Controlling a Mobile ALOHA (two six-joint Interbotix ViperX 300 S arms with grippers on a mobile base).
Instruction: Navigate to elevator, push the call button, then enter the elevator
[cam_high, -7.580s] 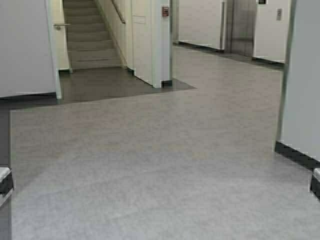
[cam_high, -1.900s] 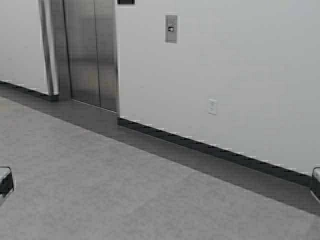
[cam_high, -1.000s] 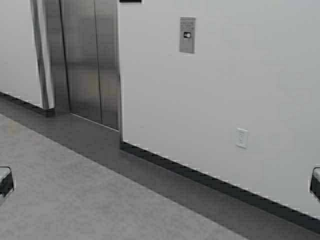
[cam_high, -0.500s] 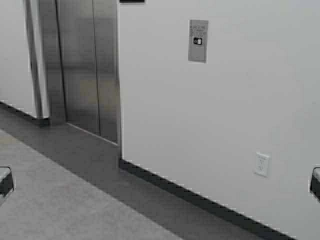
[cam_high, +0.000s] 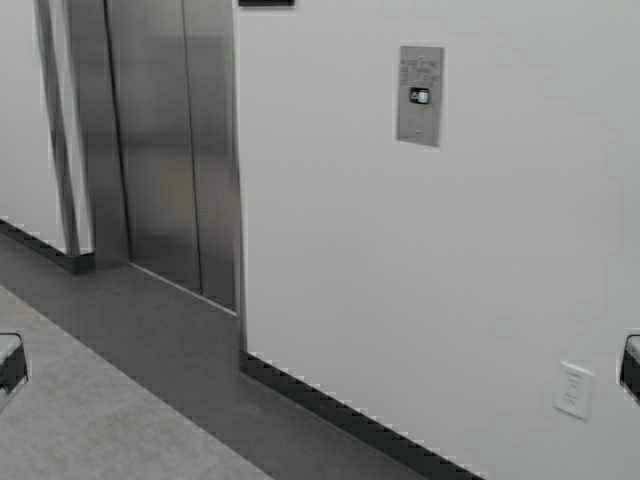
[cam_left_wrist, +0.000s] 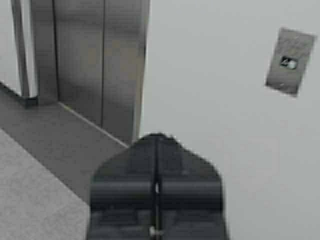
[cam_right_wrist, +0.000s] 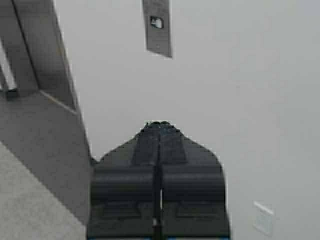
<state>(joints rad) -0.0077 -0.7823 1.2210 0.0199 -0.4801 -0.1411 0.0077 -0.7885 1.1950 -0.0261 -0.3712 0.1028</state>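
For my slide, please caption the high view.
Closed elevator at left, call button on the white wall beside it.

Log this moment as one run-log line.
phase: approaching call button | elevator: doors closed | left gripper: shut, idle | right gripper: shut, below button, not touching

A plain white wall (cam_high: 330, 250) with dark baseboard (cam_high: 340, 415), white outlet (cam_high: 574, 389), grey floor (cam_high: 90, 430).

Even, soft indoor light; faint sheen on the elevator (cam_high: 170, 150) doors; wrist views are slightly blurred.
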